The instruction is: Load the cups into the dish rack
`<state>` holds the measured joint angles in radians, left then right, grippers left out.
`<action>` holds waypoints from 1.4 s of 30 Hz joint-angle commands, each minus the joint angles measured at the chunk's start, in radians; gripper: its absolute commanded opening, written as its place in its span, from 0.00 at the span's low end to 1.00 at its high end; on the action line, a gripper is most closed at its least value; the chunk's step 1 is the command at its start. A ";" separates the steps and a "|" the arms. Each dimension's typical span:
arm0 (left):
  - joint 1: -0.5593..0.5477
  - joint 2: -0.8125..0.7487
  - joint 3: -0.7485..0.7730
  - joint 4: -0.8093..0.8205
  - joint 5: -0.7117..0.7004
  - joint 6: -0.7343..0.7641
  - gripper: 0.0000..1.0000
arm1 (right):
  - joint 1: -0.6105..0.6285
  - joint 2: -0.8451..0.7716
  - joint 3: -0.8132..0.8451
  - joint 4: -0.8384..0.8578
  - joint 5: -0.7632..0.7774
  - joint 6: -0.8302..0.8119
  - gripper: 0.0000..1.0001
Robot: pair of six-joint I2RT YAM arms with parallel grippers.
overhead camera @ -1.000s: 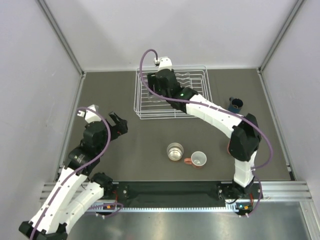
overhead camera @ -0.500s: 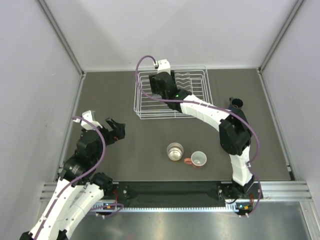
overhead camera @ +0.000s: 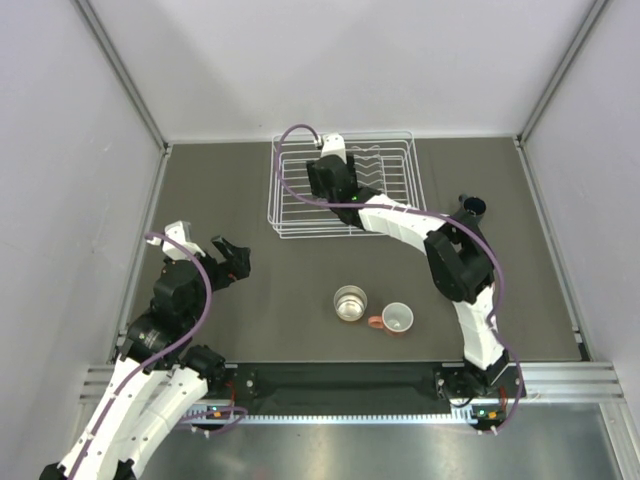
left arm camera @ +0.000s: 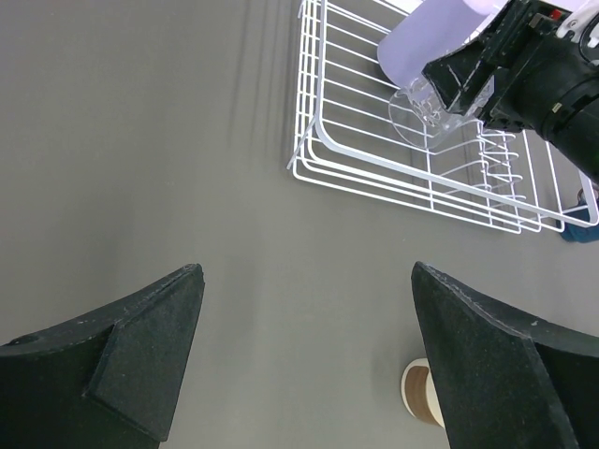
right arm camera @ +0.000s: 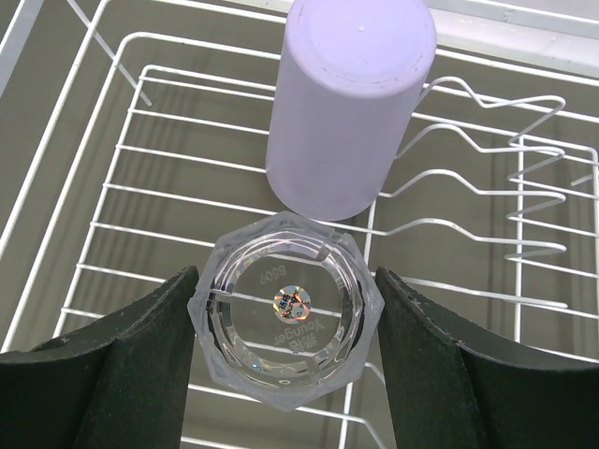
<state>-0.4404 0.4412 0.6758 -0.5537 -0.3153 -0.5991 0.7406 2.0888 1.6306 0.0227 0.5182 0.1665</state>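
The white wire dish rack [overhead camera: 390, 215] stands at the back of the table. My right gripper [overhead camera: 323, 188] reaches down into its left half. In the right wrist view that gripper [right arm camera: 285, 309] is shut on an upturned clear faceted glass cup [right arm camera: 284, 309] resting on the rack wires [right arm camera: 122, 201]. An upturned lavender tumbler [right arm camera: 346, 103] stands just behind it in the rack. The steel cup [overhead camera: 350, 302], salmon-pink mug [overhead camera: 397, 318] and dark blue mug [overhead camera: 472, 208] stand on the table. My left gripper [overhead camera: 228, 258] is open and empty over bare table at the left.
In the left wrist view the rack [left arm camera: 374, 173], lavender tumbler [left arm camera: 426, 42] and clear cup [left arm camera: 421, 108] show ahead. A cup rim [left arm camera: 421, 393] peeks beside my right finger. Grey walls enclose the table on three sides.
My right gripper has shifted slightly right over the rack's left half. My left arm moved only slightly a second ago and has since stayed still.
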 commanded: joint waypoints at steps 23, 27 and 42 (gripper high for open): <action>-0.001 0.036 0.010 0.008 0.001 0.004 0.96 | -0.032 0.010 -0.015 0.076 -0.041 0.021 0.81; -0.001 0.083 0.031 -0.015 -0.005 -0.018 0.93 | -0.032 -0.036 -0.023 0.051 -0.060 0.025 0.93; -0.001 0.243 0.140 0.005 0.355 -0.025 0.76 | -0.037 -0.429 -0.121 -0.366 -0.127 0.177 1.00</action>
<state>-0.4404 0.6353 0.7666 -0.5842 -0.1028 -0.6254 0.7124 1.7893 1.5604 -0.2123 0.4068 0.2794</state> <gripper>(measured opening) 0.769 0.994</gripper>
